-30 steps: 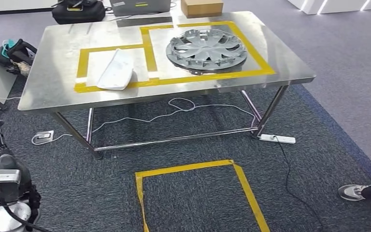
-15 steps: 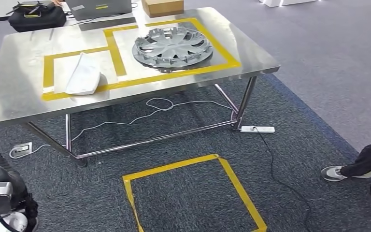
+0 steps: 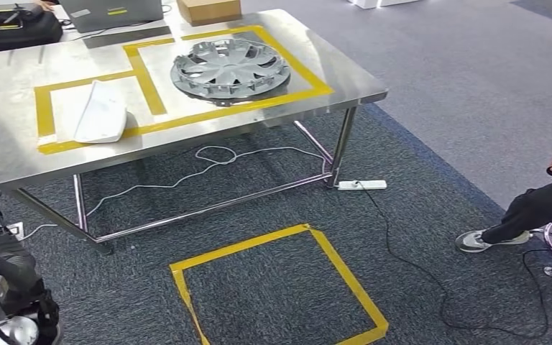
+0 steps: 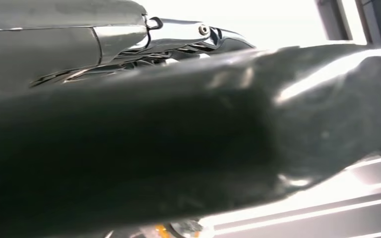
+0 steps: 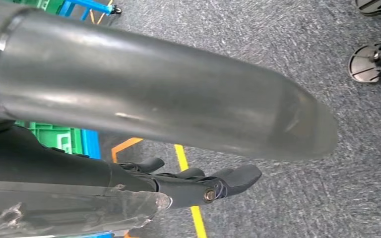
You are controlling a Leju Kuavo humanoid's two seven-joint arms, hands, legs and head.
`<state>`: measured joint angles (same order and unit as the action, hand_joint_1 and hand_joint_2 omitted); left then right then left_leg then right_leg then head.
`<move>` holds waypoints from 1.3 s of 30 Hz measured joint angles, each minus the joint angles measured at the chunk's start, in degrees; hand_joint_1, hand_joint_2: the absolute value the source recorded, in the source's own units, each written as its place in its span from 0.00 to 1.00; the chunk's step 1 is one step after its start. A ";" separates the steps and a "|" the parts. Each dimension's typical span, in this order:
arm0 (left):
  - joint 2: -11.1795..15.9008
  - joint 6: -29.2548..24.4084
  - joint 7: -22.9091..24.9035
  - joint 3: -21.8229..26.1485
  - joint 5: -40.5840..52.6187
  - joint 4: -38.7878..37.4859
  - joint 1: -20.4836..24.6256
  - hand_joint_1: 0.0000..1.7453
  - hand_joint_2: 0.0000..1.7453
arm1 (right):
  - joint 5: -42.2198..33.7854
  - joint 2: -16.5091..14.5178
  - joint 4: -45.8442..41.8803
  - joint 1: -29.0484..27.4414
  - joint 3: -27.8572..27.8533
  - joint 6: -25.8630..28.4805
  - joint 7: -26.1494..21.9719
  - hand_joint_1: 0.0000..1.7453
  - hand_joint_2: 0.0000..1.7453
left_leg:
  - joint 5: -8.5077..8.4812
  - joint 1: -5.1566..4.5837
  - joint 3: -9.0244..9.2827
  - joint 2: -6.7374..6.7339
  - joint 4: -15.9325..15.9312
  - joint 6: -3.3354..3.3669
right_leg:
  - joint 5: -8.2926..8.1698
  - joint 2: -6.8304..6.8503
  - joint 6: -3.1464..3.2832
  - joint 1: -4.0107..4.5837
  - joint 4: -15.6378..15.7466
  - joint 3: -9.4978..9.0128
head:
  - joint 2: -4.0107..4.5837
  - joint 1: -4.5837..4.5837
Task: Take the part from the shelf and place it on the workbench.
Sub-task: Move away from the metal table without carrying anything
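Two parts (image 3: 230,67) on workbench (image 3: 345,86), carpet beyond

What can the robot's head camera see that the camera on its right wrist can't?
The head view alone shows the steel workbench with a silver hubcap and a white part lying inside yellow tape boxes, a cardboard box at the far edge, and a white power strip on the floor. The right wrist view alone shows the right robot hand from close up, fingers holding nothing, plus green crates on a blue frame. Both views show grey carpet with yellow tape stuck on it.
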<state>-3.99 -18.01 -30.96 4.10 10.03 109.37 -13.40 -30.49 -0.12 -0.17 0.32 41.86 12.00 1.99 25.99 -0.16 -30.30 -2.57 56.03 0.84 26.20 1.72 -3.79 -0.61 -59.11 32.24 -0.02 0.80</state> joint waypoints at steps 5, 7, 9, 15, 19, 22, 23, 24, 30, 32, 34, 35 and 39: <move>0.00 1.40 -0.05 0.06 -0.80 0.09 0.33 0.00 0.00 | -0.69 -0.08 -0.08 0.08 0.70 -0.01 0.05 0.00 0.00 | 0.79 -0.09 -0.49 -0.27 0.96 -1.53 | -0.68 -1.14 1.91 0.01 1.59 -0.35 | 0.00 -0.22; 0.06 1.89 -0.03 0.10 -1.08 0.09 0.40 0.00 0.00 | -1.09 -0.11 -0.09 0.15 1.00 -0.02 0.14 0.00 0.00 | 4.13 0.05 -2.85 1.12 6.19 -2.10 | -0.99 -1.80 2.53 -0.14 1.67 -0.06 | 0.00 -0.35; 0.11 2.28 0.07 0.15 -1.36 0.08 0.39 0.00 0.00 | -1.43 -0.10 -0.09 0.21 1.30 -0.02 0.17 0.00 0.00 | 7.56 0.11 -6.58 1.85 13.90 -2.25 | -1.18 -2.58 2.89 -0.06 1.66 0.35 | 0.00 -0.38; 0.19 2.66 0.31 0.23 -1.68 0.07 0.94 0.00 0.00 | -1.83 -0.32 -0.19 0.26 2.03 -0.06 0.18 0.00 0.00 | 0.49 -0.22 -1.72 4.21 3.52 -0.48 | -1.71 -5.34 2.59 0.36 1.56 0.77 | 0.00 -0.34; 0.70 2.69 1.26 0.54 -2.20 -0.23 3.09 0.00 0.00 | -2.17 -0.50 -0.41 0.35 2.38 0.20 0.32 0.00 0.00 | -0.49 -0.37 -0.21 4.45 -0.64 0.20 | -2.30 -6.25 1.32 0.18 1.78 1.57 | 0.00 -0.31; 1.08 2.90 1.89 0.72 -2.63 -0.54 4.83 0.00 0.00 | -2.39 -0.65 -0.75 0.54 2.54 0.52 0.55 0.00 0.00 | -1.30 0.16 0.04 3.20 -1.58 0.80 | 0.73 -3.89 0.46 0.27 -2.94 4.09 | 0.00 0.20; 1.20 2.97 2.02 0.83 -2.73 -0.66 5.15 0.00 0.00 | -2.48 -0.71 -0.91 0.65 2.61 0.56 0.63 0.00 0.00 | -1.32 0.20 -0.02 2.76 -1.58 0.90 | 2.75 -3.02 0.14 0.19 -6.63 5.78 | 0.00 0.37; 1.31 3.02 2.11 0.92 -2.83 -0.82 5.38 0.00 0.00 | -2.54 -0.74 -1.04 0.73 2.69 0.57 0.68 0.00 0.00 | -1.33 0.22 -0.08 2.24 -1.56 0.92 | 4.49 -2.52 -0.16 0.03 -10.48 7.51 | 0.00 0.44; 1.72 3.43 2.49 1.08 -2.92 -1.46 6.63 0.00 0.00 | -2.91 -0.95 -1.56 0.66 2.96 0.73 0.82 0.00 0.00 | -0.61 0.69 0.00 -0.04 -0.68 -0.64 | -0.25 -0.21 -1.49 -0.82 -1.33 1.41 | 0.00 0.50; 1.91 3.54 2.68 1.18 -2.99 -1.49 7.08 0.00 0.00 | -3.08 -1.16 -1.86 0.79 3.05 0.80 0.72 0.00 0.00 | -0.33 0.41 -0.14 -0.50 -0.15 -1.39 | -0.50 -0.09 -0.58 -0.85 0.91 0.22 | 0.00 0.33; 2.02 3.60 2.76 1.25 -3.07 -1.57 7.53 0.00 0.00 | -3.20 -1.17 -1.99 0.81 3.14 0.87 0.66 0.00 0.00 | -0.23 0.46 -0.20 -0.85 0.02 -1.88 | -0.58 -0.98 0.80 -0.78 0.55 0.57 | 0.00 0.04; 2.03 3.62 2.78 1.26 -3.13 -1.63 7.74 0.00 0.00 | -3.24 -1.17 -2.03 0.77 3.17 0.90 0.66 0.00 0.00 | 0.26 0.60 -0.36 -0.62 0.47 -2.14 | -0.61 -1.31 1.22 -0.73 0.47 0.68 | 0.00 -0.06; 2.20 3.65 2.81 1.34 -3.28 -1.91 8.11 0.00 0.00 | -3.43 -1.17 -2.14 0.71 3.22 1.00 0.58 0.00 0.00 | 6.72 0.73 -5.89 1.70 12.20 -2.53 | -0.87 -2.76 2.36 -0.61 0.48 1.06 | 0.00 -0.44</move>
<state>-1.80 -14.36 -28.15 5.44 6.75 107.46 -5.28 -33.92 -1.29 -2.31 1.03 45.08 13.00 2.57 32.72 0.58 -36.19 -0.88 68.23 -1.69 25.33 -1.04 -1.43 -1.22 -58.63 33.31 -0.02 0.35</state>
